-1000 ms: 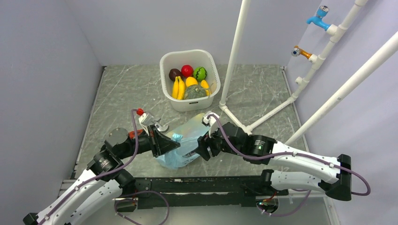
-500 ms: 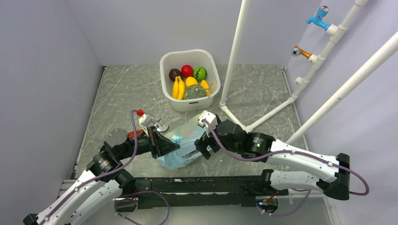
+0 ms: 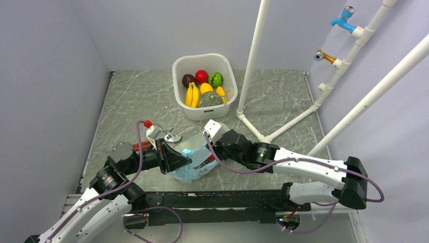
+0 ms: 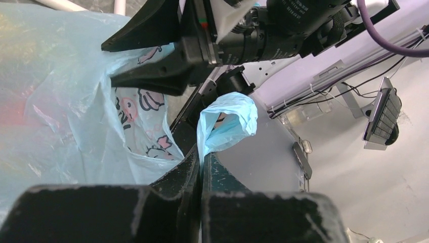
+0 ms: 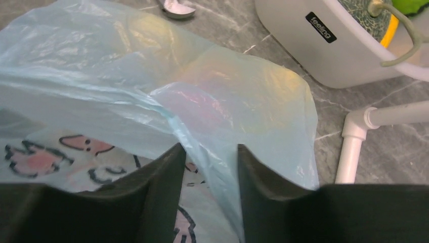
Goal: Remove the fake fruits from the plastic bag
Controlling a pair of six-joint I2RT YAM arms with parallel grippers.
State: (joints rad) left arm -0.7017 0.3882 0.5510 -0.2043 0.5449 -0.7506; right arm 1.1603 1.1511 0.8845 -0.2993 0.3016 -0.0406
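**Bag contents veiled; both claws at the bag**

The thin light-blue translucent plastic bag (image 3: pixel 196 167) lies on the grey marbled table (image 3: pixel 131 101) between the arms. The contents are hard to make out; the right wrist view shows only yellow and pink tints through the film. The left gripper (image 4: pixel 201 158) is pressed together on a handle loop. The right gripper (image 5: pixel 210 152) is spread, with film between its fingers. Only the top view shows the yellow plastic bananas (image 3: pixel 191 94) in the white tub (image 3: pixel 202 56).

Veiled bag, cropped edges.
Through the plastic bag (image 5: pixel 243 96) only blurred yellow and reddish tints show; what lies inside cannot be told. The white basket (image 5: pixel 296 43) runs off the right wrist view's top and right edges.
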